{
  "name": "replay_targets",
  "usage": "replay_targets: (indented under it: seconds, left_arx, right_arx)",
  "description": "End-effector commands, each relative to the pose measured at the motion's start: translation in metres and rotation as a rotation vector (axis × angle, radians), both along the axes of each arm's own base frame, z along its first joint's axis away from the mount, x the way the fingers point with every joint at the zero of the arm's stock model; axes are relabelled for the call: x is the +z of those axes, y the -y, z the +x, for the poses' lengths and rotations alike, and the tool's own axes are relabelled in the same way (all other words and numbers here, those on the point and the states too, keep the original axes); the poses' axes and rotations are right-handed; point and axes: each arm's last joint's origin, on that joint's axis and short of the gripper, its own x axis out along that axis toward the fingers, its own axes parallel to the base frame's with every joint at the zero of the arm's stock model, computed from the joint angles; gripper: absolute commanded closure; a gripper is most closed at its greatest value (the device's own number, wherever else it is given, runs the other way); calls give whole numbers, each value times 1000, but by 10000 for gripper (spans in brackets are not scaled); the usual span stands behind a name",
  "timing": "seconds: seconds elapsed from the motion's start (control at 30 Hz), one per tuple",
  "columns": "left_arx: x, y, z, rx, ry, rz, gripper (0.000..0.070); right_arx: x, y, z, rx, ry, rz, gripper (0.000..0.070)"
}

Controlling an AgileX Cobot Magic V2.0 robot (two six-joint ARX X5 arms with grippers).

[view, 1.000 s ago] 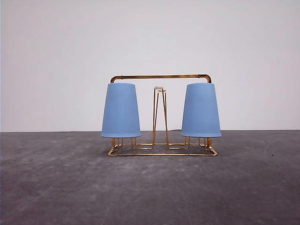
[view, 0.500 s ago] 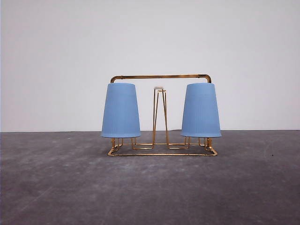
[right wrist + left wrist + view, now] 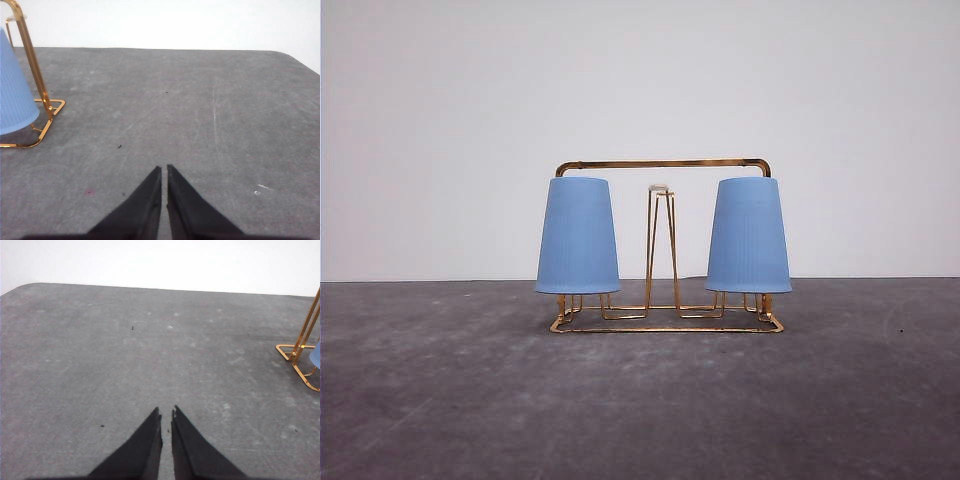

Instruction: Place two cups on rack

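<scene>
Front view: ribbed blue cups (image 3: 578, 236) inverted on gold rack (image 3: 663, 164) — both grippers (image 3: 166, 415) (image 3: 164, 169) closed, empty.

Nothing has visibly changed since the earlier pictures.

Outer prongs of rack (image 3: 663, 165) hidden inside both cups (image 3: 578, 236). In left wrist view, rack cut off at frame edge, one cup reduced to an edge sliver. In right wrist view, cup and rack likewise cropped.
</scene>
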Motion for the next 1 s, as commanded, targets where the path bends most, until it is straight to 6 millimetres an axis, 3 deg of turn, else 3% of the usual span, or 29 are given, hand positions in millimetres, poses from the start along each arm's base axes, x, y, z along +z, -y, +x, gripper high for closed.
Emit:
replay_targets:
  seconds: [0.0, 0.97]
  left_arx:
    - [-6, 0, 1, 3, -22, -2, 684]
    - [-6, 0, 1, 3, -22, -2, 684]
  right_arx:
    - [0, 0, 0, -1, 9, -4, 683]
    - [0, 0, 0, -1, 9, -4, 683]
